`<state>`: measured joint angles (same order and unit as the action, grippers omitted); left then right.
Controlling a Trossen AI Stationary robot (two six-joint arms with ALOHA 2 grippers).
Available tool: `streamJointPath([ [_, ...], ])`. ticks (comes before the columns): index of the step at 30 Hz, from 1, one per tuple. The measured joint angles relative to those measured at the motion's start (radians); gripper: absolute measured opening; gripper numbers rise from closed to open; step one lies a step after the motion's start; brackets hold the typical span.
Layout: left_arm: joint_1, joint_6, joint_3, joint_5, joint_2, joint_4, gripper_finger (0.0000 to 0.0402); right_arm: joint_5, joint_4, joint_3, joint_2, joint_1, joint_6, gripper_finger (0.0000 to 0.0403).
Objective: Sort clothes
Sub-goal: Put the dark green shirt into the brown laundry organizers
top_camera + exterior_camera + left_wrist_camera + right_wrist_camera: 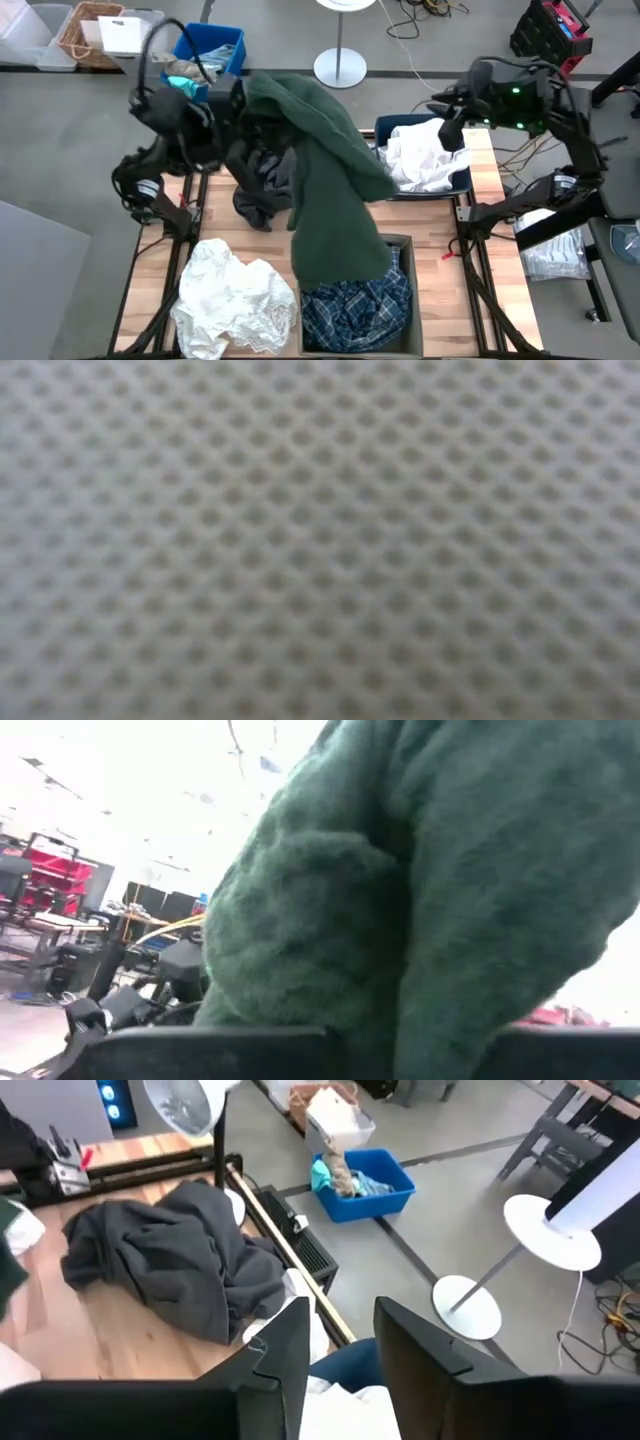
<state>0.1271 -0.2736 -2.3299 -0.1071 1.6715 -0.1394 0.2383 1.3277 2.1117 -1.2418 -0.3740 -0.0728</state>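
Observation:
My left gripper (240, 100) is raised at the table's far left and is shut on the dark green garment (335, 190), which fills the left wrist view (400, 900). The garment drapes down toward the near side, and its lower end lies over the bin (410, 245) that holds the plaid shirt (355, 310). A charcoal grey garment (262, 195) lies crumpled on the table beneath it. A white garment (235, 300) lies at the near left. My right gripper (340, 1345) is open and empty above the blue bin (470, 182) of white clothes (425, 155). My left gripper holds the dark green garment near its upper end (258, 92), high above the table. The cloth itself hides the fingers, so the kind of hold cannot be told. The garment hangs slack below and spreads toward the table's near side, its lower end (340, 260) on the plaid shirt's bin.
A white mesh cloth (320, 540) fills the whole low view. Off the table's far left, a blue floor bin (215, 45) holds pale rags beside a wicker basket (85, 30). A white lamp base (340, 68) stands beyond the far edge.

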Motion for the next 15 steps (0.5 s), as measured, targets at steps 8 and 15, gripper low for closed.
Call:
streamJointPath([
  [8,0.076,-0.052,0.000,-0.025,0.145,0.366,0.0000,-0.002,0.006,0.000,0.048,0.000,0.008,0.0065],
  [15,0.127,-0.231,0.000,-0.024,0.207,0.416,0.0000,-0.002,0.031,-0.003,0.052,0.000,0.029,0.0039],
])
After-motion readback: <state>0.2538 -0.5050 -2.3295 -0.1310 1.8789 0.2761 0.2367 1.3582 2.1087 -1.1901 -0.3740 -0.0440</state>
